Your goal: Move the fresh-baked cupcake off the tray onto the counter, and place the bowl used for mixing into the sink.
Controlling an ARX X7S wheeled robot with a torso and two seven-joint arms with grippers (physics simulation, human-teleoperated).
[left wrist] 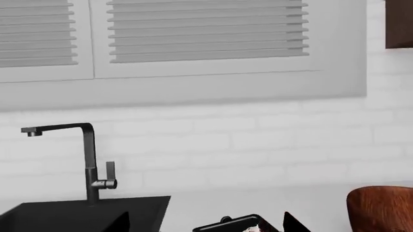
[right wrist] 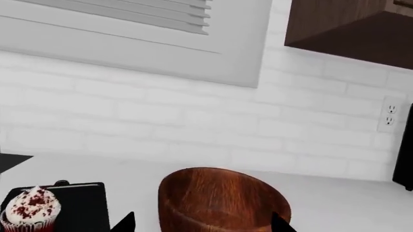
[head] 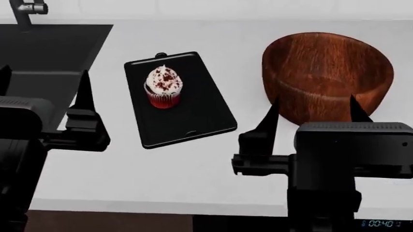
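Two grippers hover spread wide and empty: the left gripper (head: 42,92) near the sink (head: 45,53), the right gripper (head: 315,110) before the bowl (head: 326,72). Neither step has begun; the cupcake (head: 164,86) sits on its tray (head: 206,118) on the counter (head: 154,169). Next likely calls for reaching forward.

A white brick wall (right wrist: 161,121) rises behind. On it sit louvered shutters (left wrist: 206,34), a dark cabinet (right wrist: 348,26) beside them, and an outlet (right wrist: 389,114) below the cabinet.

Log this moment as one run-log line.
cupcake: on tray | bowl: on counter | left end effector: open | right end effector: open
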